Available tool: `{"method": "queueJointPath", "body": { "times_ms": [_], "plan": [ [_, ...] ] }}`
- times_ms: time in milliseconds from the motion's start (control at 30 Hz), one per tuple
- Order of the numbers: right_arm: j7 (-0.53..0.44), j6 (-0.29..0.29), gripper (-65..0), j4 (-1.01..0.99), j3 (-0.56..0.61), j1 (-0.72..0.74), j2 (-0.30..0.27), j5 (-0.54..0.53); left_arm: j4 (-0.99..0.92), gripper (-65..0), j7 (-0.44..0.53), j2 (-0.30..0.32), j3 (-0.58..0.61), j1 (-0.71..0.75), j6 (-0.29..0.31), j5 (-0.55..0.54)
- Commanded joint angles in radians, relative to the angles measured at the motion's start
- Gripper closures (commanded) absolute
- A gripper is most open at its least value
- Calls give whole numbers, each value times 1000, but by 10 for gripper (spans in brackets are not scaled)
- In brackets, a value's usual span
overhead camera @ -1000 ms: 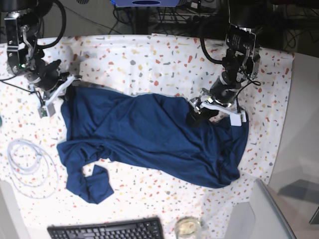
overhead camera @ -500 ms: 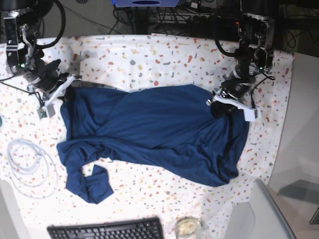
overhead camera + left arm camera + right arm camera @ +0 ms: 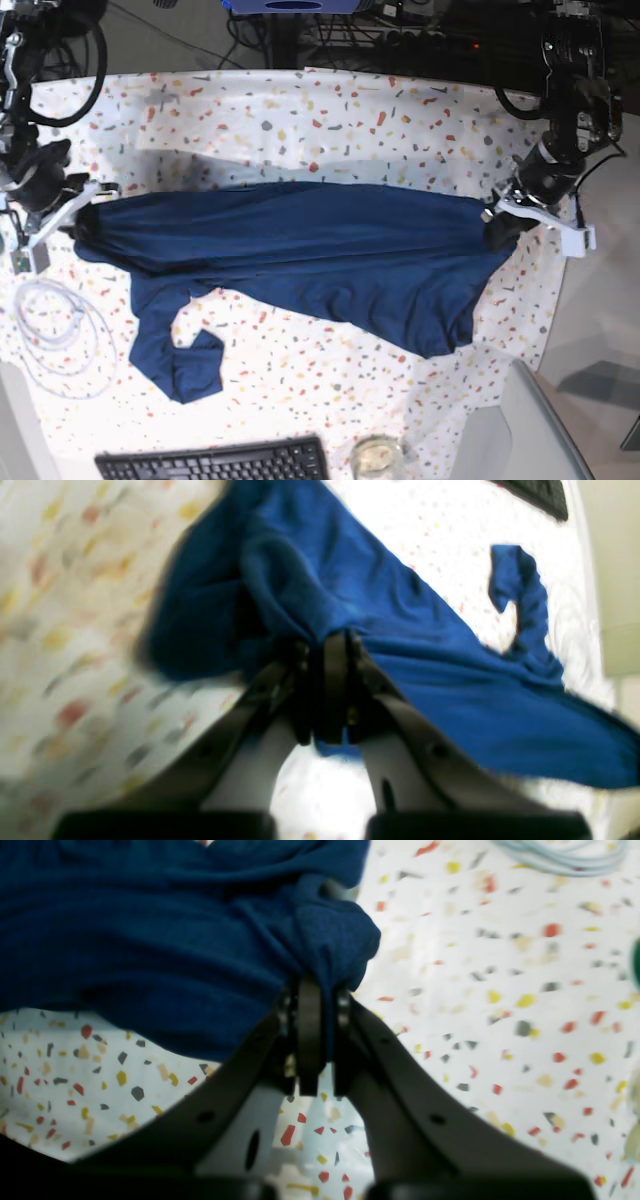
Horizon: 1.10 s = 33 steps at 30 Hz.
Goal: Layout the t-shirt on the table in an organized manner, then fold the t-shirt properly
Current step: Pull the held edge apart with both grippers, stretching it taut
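Because the surface (image 3: 330,120) is wide and its speckled cloth lies flat, there is room along its length for the t-shirt (image 3: 300,260), which now runs as a long band from near the left edge to near the right edge, its upper line drawn taut between the two arms while the rest sags toward the front edge. It reads as light, soft and limp: it drapes in ripples, holds no shape of its own, and one sleeve (image 3: 185,360) lies curled in a loop near the front-left corner. Cloth like this will probably follow a pull readily but bunch and twist wherever it is not held, so the sensible places to take hold are opposite corners or seams, gripped by a gathered pinch and kept under gentle tension; the curled sleeve will likely need its own tug outward. The left hand (image 3: 327,645), at the right edge in the base view, is clamped narrow on a bunched fold of the shirt. The right hand (image 3: 315,990), at the left edge, is likewise pinched tight on a wad of the fabric.
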<state>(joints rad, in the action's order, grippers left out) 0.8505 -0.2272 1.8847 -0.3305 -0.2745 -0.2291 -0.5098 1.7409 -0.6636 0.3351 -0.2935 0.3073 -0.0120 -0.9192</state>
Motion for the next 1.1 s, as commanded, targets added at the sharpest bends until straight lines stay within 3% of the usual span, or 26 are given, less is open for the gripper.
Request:
{"method": "queueJointPath", "body": {
  "times_ms": [0, 200, 400, 633, 900, 1067],
  "plan": [
    [2, -2, 0, 6, -19, 13, -11, 4, 14, 0, 6, 6, -33, -20, 2, -2],
    [11, -5, 0, -149, -20, -1, -8, 4, 12, 0, -31, -46, -14, -23, 2, 131],
    [-10, -8, 0, -359, -20, -19, -6, 4, -115, 0, -26, -103, -8, 26, 7, 246],
    [-126, -8, 0, -362, 34, -101, -8, 4, -144, 0, -25, -107, -5, 28, 7, 252],
    [-124, -8, 0, -362, 37, -104, -8, 4, 50, 0, -28, -115, -11, 48, 7, 251],
    [-124, -8, -5, -373, 37, -98, -6, 1, 32, 0, -29, -113, -9, 48, 7, 256]
  ]
}}
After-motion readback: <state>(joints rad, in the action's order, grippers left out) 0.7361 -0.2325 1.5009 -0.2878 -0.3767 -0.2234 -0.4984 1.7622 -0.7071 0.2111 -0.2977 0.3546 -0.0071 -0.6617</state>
